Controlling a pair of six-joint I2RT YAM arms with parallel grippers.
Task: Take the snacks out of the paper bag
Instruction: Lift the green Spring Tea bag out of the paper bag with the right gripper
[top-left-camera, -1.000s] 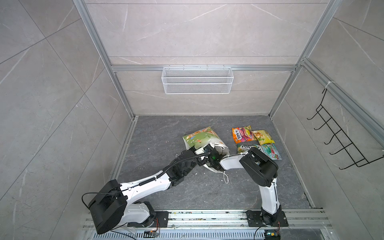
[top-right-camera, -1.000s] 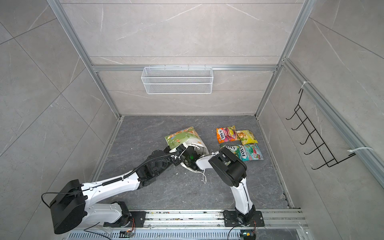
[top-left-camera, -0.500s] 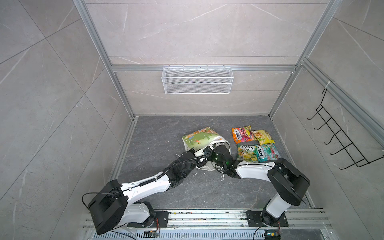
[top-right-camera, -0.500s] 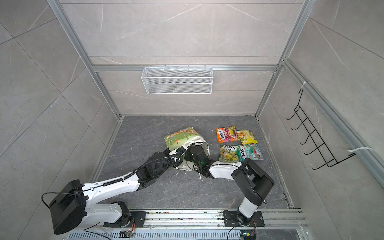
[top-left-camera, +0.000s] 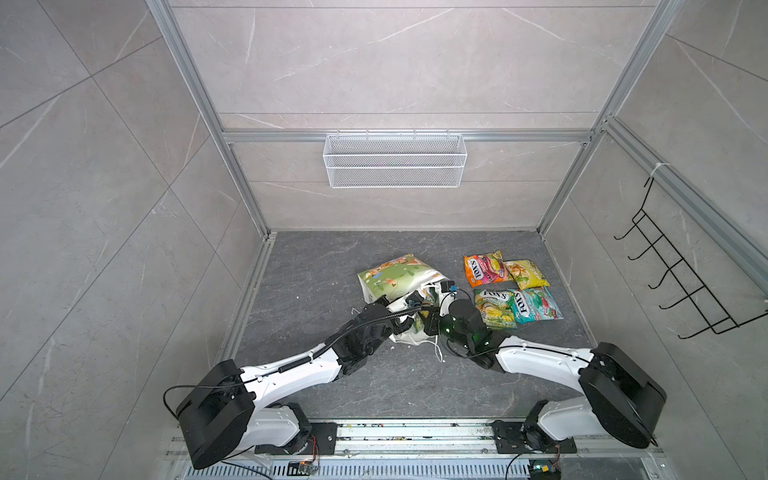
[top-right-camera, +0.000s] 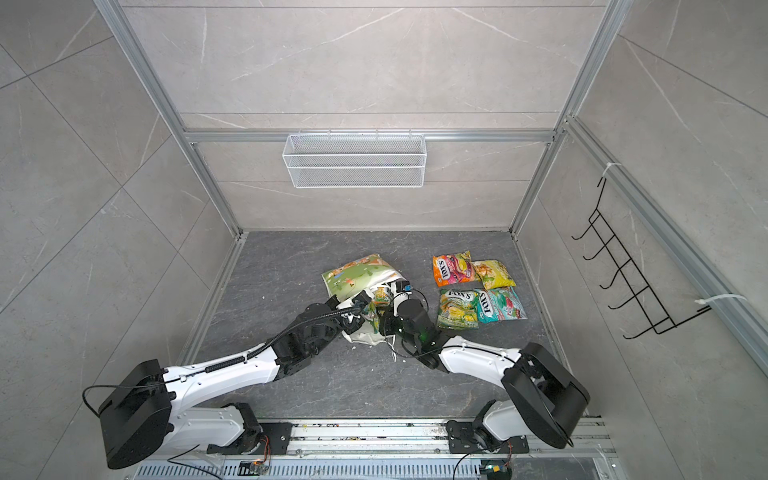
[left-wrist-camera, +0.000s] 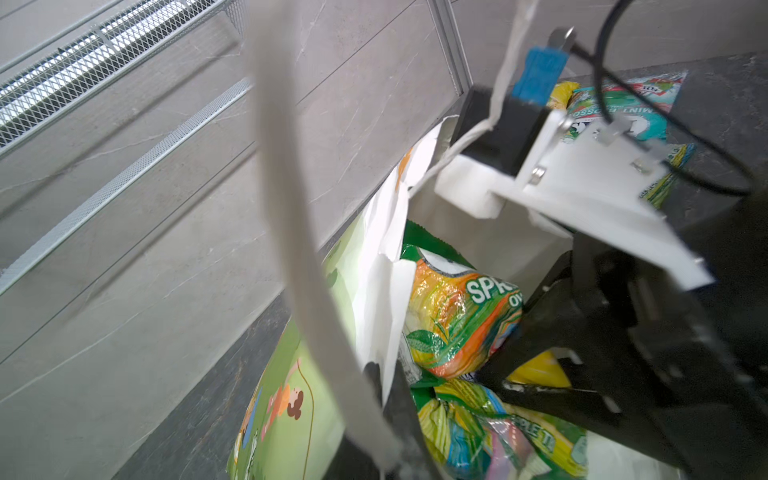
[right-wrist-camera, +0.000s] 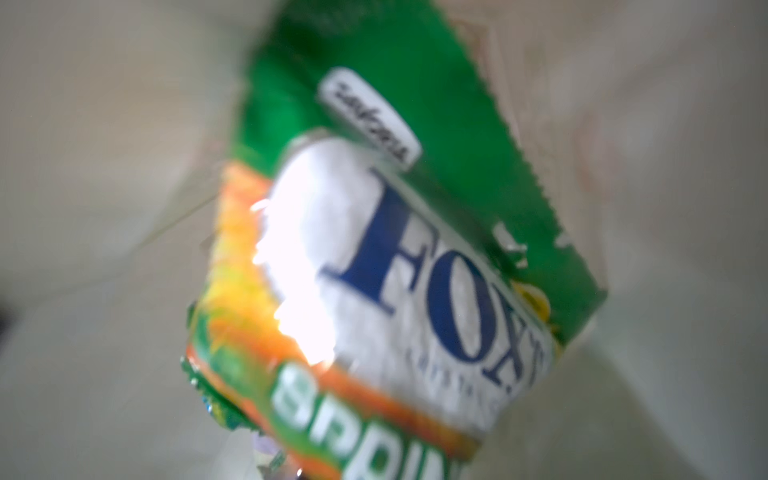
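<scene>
Fifth snack in hand: our left gripper (top-left-camera: 413, 308) pinches shut on the paper bag (top-left-camera: 390, 278) rim, our right gripper (top-left-camera: 429, 320) looks clamped on the green-orange pouch (left-wrist-camera: 457, 316) inside its mouth, so next we draw it out without dragging the bag.

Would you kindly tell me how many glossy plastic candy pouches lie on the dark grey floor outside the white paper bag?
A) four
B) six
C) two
A: in a top view an orange pouch, a yellow pouch, a green-yellow pouch and a teal pouch lie flat right of the white paper bag.
</scene>
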